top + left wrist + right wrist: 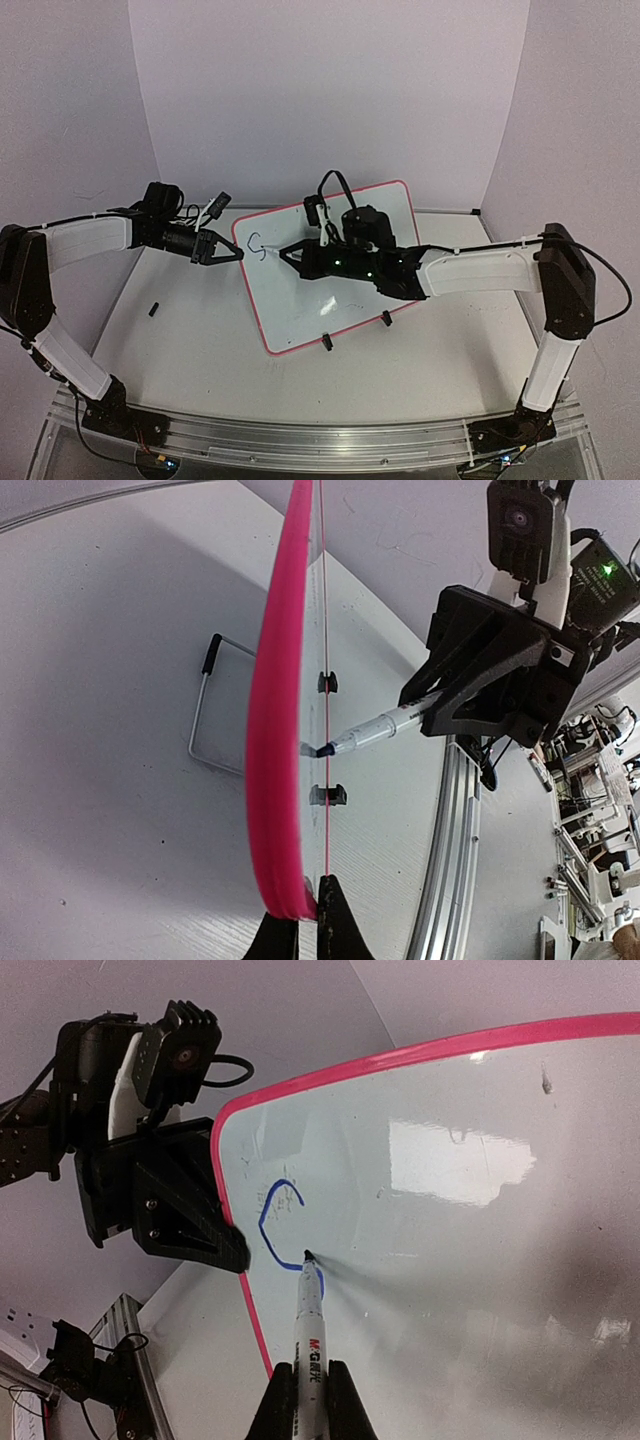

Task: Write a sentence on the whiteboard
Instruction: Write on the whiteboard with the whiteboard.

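Two claws on one board | left claw pinched tight on the whiteboard at its left rim | right claw closed on a marker, tip touching the board | the sentence: one blue curved stroke near that rim | board propped on the table, black clip feet at its near edge | small black piece lies apart, left
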